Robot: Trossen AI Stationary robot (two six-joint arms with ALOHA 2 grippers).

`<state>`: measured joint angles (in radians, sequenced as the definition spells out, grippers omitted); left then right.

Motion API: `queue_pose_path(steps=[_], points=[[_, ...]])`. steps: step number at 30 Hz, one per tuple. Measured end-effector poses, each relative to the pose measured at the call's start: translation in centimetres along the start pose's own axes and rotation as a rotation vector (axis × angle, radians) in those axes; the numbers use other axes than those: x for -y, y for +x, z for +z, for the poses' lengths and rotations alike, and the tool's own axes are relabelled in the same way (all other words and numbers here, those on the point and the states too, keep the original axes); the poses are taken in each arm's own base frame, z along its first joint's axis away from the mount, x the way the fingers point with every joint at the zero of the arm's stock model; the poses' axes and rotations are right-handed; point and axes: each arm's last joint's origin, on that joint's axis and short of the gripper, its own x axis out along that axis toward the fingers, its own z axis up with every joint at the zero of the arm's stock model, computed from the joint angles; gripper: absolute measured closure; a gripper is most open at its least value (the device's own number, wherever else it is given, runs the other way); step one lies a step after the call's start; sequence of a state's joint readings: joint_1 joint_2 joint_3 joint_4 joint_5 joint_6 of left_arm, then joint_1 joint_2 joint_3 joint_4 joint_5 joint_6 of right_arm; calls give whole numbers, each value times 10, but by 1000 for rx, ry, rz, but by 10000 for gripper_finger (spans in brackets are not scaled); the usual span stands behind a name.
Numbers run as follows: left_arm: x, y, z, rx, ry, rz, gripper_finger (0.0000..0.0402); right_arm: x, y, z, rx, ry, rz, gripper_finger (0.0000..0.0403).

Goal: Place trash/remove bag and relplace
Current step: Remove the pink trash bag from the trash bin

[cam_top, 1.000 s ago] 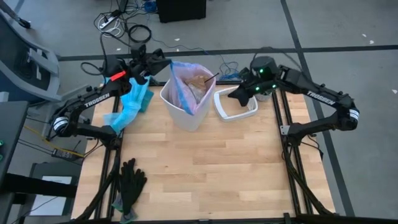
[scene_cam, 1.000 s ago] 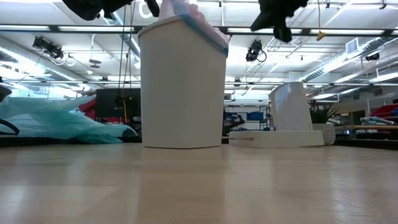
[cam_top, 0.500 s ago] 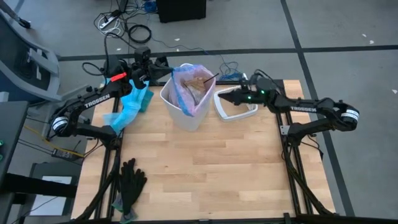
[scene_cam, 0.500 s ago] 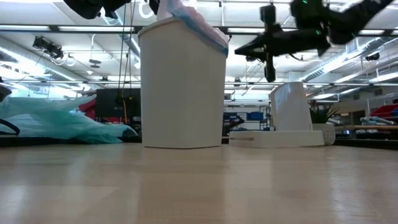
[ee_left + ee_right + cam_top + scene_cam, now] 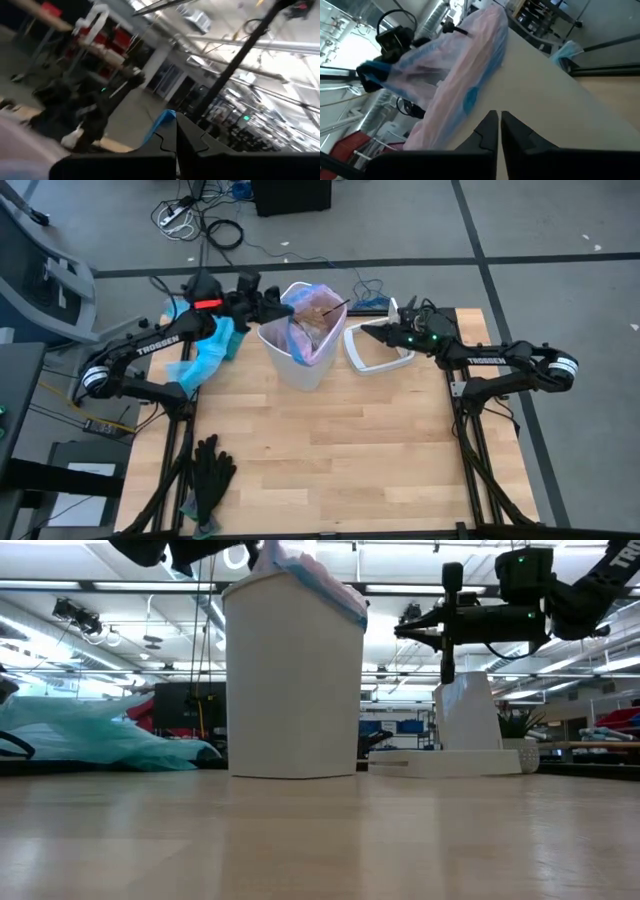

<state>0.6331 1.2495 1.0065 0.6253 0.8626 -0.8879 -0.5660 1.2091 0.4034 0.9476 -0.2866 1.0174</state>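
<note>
A white bin [image 5: 293,363] [image 5: 290,680] stands on its base at the table's far middle. The pale pink bag [image 5: 310,330] [image 5: 460,80] with blue ties lines it. Brown paper trash [image 5: 318,312] and a thin black utensil [image 5: 341,303] lie inside the bag. My left gripper [image 5: 278,306] [image 5: 176,122] sits at the bin's far-left rim, shut on the bag's blue edge. My right gripper [image 5: 366,332] [image 5: 400,632] [image 5: 499,120] is shut. It points level at the bin from the right and touches nothing. My left gripper pinches the bag's blue hem [image 5: 161,124] between its two fingers, at the far-left part of the bag's mouth. It comes from the table's left, above the bin's rim. The bag's body stays inside the bin.
A white bin lid frame [image 5: 385,362] [image 5: 465,730] lies on the table right of the bin, under my right gripper. A light-blue plastic bag [image 5: 208,352] [image 5: 100,735] lies left of the bin. Black gloves [image 5: 210,475] rest at the near-left corner.
My right gripper has come down and tipped from pointing downward to level, reaching toward the bin, then drawn back slightly to the right. My left gripper has moved right and nearer, onto the bin's rim, carrying the bag's edge, which now sits lower.
</note>
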Motion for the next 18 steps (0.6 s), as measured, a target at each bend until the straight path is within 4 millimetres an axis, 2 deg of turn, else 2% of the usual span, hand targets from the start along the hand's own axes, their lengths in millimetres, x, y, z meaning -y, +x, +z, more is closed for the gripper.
queue_pose_path(steps=[11, 18], points=[[-10, 7, -16, -17, -3, 170, 401, -12, 9, 0, 58, 11, -8, 280], [-11, 7, -15, 12, 1, 206, 401, -16, 12, -9, 113, 61, -64, 253]])
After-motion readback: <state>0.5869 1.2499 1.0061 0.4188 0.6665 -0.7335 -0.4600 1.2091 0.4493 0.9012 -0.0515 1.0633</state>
